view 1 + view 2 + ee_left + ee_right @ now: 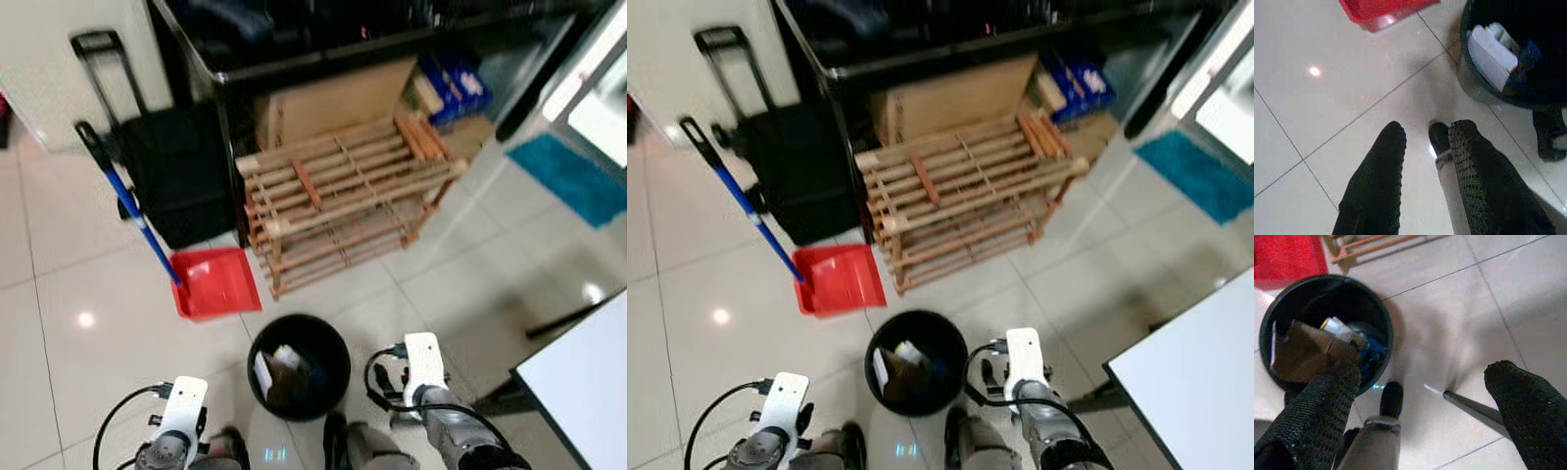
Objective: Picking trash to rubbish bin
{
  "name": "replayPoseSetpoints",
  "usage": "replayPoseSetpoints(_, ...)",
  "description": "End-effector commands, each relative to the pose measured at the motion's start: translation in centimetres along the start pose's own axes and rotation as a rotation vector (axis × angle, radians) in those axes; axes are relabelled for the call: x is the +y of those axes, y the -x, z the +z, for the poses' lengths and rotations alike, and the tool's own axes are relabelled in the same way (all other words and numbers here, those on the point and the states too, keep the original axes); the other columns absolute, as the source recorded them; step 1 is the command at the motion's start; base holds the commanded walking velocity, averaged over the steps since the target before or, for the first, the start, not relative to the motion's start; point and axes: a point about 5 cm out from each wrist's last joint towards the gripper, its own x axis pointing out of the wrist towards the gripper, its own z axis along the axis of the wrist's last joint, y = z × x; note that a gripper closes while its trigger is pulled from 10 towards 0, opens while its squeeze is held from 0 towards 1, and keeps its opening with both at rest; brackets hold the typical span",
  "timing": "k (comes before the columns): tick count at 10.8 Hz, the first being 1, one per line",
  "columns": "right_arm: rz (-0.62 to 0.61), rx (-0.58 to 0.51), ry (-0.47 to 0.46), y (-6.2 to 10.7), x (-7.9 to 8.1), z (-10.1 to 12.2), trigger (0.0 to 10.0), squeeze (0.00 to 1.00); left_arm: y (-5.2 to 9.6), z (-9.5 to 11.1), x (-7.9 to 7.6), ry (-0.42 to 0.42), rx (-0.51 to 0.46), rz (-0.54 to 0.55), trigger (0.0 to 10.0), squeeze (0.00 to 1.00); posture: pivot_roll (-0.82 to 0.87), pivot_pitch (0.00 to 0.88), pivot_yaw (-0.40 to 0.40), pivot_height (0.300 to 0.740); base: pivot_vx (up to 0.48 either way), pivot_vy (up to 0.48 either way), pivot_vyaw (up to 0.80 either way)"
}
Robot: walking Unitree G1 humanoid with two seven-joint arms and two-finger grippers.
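While the robot stands over it, a round black rubbish bin (299,367) sits on the glossy pale tiled floor (69,284), holding a brown cardboard piece (1300,352), a white packet (1491,56), a small white bottle-like item (1337,327) and something blue (1371,350). Seen from the right wrist, the right gripper (1425,396) hangs beside the bin's rim with its fingers (1530,401) spread wide and nothing between them. Seen from the left wrist, the left gripper (1425,156) hovers above bare tile on the bin's other side, fingers (1381,171) parted a little and also grasping nothing. Just beyond the bin lies a red dustpan (216,282) with a blue handle (132,201) slanting up toward a black trolley case (171,176). Next to the dustpan, a slatted wooden shoe rack (343,201) stands against a dark table, with a cardboard box (333,98) and blue cartons (451,83) stowed beneath it. At the robot's right, a white tabletop corner (583,382) juts in, and a teal mat (573,176) lies by a doorway.
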Motion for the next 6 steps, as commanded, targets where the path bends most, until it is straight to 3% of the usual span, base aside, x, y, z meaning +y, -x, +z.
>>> replayPoseSetpoints(1,-0.064,0.044,-0.067,0.4,-1.3,-1.4,10.0,0.0,0.3,-0.8,-0.2,0.011,0.006,0.019,10.0,0.0,-0.04,0.107,-0.09,0.74,0.0,0.0,0.0)
replayPoseSetpoints(3,-0.089,0.059,-0.124,0.6,-1.9,-2.1,10.0,0.0,0.2,-0.5,-0.5,0.006,-0.014,0.032,10.0,0.0,-0.04,0.077,-0.086,0.74,0.0,0.0,0.0)
replayPoseSetpoints(6,-0.093,0.119,-0.134,1.2,-1.9,-4.3,10.0,0.0,0.2,-0.5,-0.7,-0.006,-0.01,0.067,10.0,0.0,-0.03,0.041,-0.087,0.74,0.0,0.0,0.0)
